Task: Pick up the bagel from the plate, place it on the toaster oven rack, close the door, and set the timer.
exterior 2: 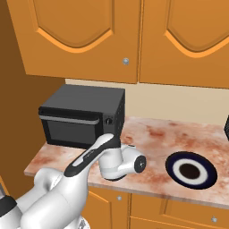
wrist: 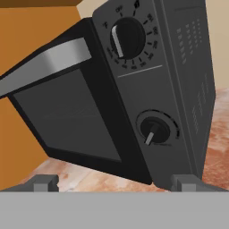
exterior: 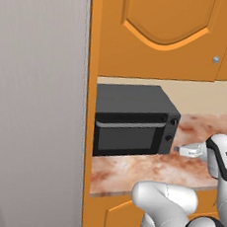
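I see the door (exterior: 129, 135) shut on the black toaster oven (exterior 2: 82, 115); no bagel shows on the plate (exterior 2: 172, 163), well apart to the oven's right. My gripper (wrist: 114, 182) faces the two knobs (wrist: 126, 38), jaws open and empty.

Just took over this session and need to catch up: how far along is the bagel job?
Mostly done, it appears. The plate sits on the counter with no bagel visible on it, and the door of the toaster oven is closed. In hand: the gripper hangs open close to the control panel, facing the two knobs. Left: turning the timer; which knob that is, I cannot tell.
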Available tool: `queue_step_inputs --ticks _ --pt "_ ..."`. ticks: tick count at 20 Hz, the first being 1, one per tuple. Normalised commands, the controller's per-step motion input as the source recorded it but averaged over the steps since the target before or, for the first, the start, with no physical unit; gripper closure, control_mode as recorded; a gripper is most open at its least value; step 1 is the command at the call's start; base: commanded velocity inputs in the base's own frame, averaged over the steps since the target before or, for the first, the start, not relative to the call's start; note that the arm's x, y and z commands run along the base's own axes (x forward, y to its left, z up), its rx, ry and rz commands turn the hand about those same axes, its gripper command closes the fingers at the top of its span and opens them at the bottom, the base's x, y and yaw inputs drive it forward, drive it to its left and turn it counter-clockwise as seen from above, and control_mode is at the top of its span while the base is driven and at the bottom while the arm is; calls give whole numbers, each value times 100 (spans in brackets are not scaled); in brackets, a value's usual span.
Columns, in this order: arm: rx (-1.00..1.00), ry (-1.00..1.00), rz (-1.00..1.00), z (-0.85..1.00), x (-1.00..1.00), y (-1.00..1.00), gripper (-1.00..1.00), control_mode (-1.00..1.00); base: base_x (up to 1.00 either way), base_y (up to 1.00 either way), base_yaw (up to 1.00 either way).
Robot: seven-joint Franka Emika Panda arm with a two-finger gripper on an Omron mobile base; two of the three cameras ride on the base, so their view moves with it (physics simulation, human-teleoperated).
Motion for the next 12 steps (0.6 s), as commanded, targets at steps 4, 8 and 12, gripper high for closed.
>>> queue_step_inputs --ticks 4,8,12 --pt "0 0 0 0 1 0 -100 -100 0 0 0" --pt "0 -8 0 6 0 0 -100 -100 0 0 0" --pt "0 -10 0 11 0 0 -100 -100 0 0 0"
